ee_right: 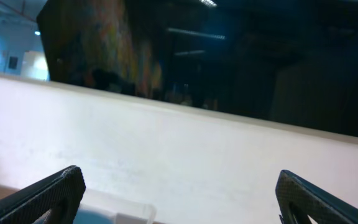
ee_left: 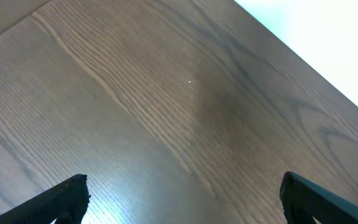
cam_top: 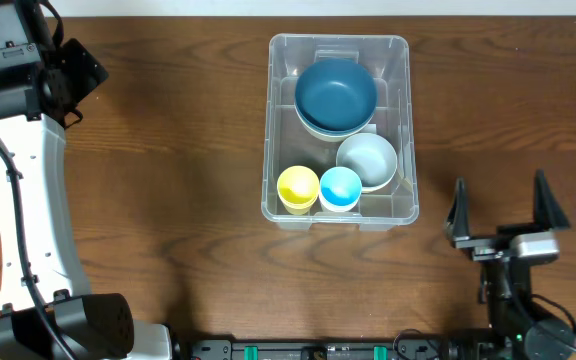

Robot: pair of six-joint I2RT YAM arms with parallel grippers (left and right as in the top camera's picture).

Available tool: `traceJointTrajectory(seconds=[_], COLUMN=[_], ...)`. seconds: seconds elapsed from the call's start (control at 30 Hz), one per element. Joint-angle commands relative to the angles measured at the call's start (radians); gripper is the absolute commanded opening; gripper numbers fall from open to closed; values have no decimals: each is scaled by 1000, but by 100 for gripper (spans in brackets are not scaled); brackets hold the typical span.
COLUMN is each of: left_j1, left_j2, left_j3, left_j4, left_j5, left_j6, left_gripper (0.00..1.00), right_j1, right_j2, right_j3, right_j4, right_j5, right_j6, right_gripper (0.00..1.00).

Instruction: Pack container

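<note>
The clear container [cam_top: 404, 130] stands at the middle of the table in the overhead view. Inside it are a large dark blue bowl [cam_top: 336, 94], a white bowl [cam_top: 367, 159], a yellow cup [cam_top: 298, 187] and a light blue cup [cam_top: 340, 187]. My left gripper [ee_left: 182, 196] is open and empty over bare wood at the far left back corner. My right gripper [cam_top: 505, 205] is open and empty, to the right of the container, level with its front end. The right wrist view shows only a corner of the container [ee_right: 126, 213] between the fingers [ee_right: 179, 196].
The left arm [cam_top: 23, 180] runs along the table's left side. A white wall [ee_right: 179, 143] and a dark room beyond it fill the right wrist view. The table's far edge shows in the left wrist view [ee_left: 303, 59].
</note>
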Motion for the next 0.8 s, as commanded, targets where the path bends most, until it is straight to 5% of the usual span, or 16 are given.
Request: traceJointTrajectory(seconds=[0.0, 0.2, 0.77], left_j1=[3, 3, 3], left_j2=[-5, -5, -5], left_j3=[5, 5, 5], left_j4=[-2, -2, -2], left_j5=[-12, -12, -12], left_j6=[14, 14, 14], left_gripper=[98, 98, 98], right_j1=[-8, -8, -7], right_j2=[-59, -125, -126], right_j3=[-64, -150, -152], right_j4=[1, 0, -351], right_j5=[-23, -23, -26], right_j6=[-2, 5, 4], right_gripper=[99, 98, 99])
